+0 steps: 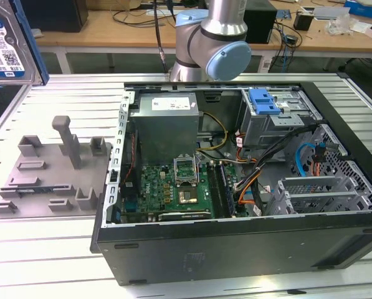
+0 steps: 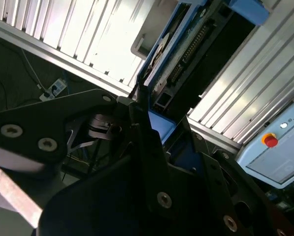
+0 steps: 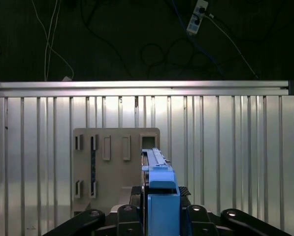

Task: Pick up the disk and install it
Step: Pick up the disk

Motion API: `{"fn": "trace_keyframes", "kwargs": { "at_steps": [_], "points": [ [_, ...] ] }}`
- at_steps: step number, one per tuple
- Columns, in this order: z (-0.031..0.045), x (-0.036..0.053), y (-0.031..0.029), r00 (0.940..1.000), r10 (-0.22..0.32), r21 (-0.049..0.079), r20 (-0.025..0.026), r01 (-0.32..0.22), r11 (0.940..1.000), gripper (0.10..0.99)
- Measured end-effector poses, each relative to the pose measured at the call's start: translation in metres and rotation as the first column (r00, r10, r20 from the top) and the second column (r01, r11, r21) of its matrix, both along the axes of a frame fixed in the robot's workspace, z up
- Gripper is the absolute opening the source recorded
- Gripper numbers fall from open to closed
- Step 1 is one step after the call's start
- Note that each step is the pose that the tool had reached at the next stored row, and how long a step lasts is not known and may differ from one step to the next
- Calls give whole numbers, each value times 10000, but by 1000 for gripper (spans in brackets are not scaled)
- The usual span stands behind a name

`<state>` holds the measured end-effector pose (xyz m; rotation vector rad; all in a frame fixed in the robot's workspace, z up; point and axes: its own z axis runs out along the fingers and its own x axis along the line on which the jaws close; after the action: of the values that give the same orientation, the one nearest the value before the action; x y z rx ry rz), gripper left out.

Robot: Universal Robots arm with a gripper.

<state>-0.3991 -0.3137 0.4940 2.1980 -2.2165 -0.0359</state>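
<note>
The disk (image 1: 8,43), silver with a blue-and-white label and a blue side rail, hangs high at the far top of the exterior view's left, above the table. In the first wrist view it appears edge-on (image 3: 155,162), its blue carrier rail clamped between the dark fingers of my gripper (image 3: 159,214), which is shut on it. In the second wrist view the disk (image 2: 179,59) stands out from the gripper (image 2: 154,130), with its connector edge in sight. Directly below the held disk lies the grey fixture plate (image 3: 114,162).
An open computer case (image 1: 235,243) fills the middle of the ribbed metal table (image 1: 61,249), with a motherboard and cables inside. A bare blue bracket (image 1: 263,103) sits in its drive bay. The grey fixture plate (image 1: 48,168) lies at the exterior view's left. The arm's joint (image 1: 214,37) rises behind the case.
</note>
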Motion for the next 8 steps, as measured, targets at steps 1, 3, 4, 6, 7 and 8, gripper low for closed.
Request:
{"fn": "trace_keyframes", "kwargs": {
  "at_steps": [1, 3, 4, 6, 7, 8],
  "points": [
    [0, 0, 0, 10000, -1, -1, 0, 1, 10000, 369],
    [0, 8, -12, 10000, -9, -1, 0, 9, 10000, 369],
    [1, 26, -15, 10000, -21, -3, -1, 21, 10000, 369],
    [0, 63, -22, 10000, -36, -14, -3, 36, 10000, 369],
    [0, 77, -26, 10000, -43, -16, -3, 43, 10000, 369],
    [0, 92, -29, 10000, -47, -20, -4, 47, 10000, 369]
  ]
}}
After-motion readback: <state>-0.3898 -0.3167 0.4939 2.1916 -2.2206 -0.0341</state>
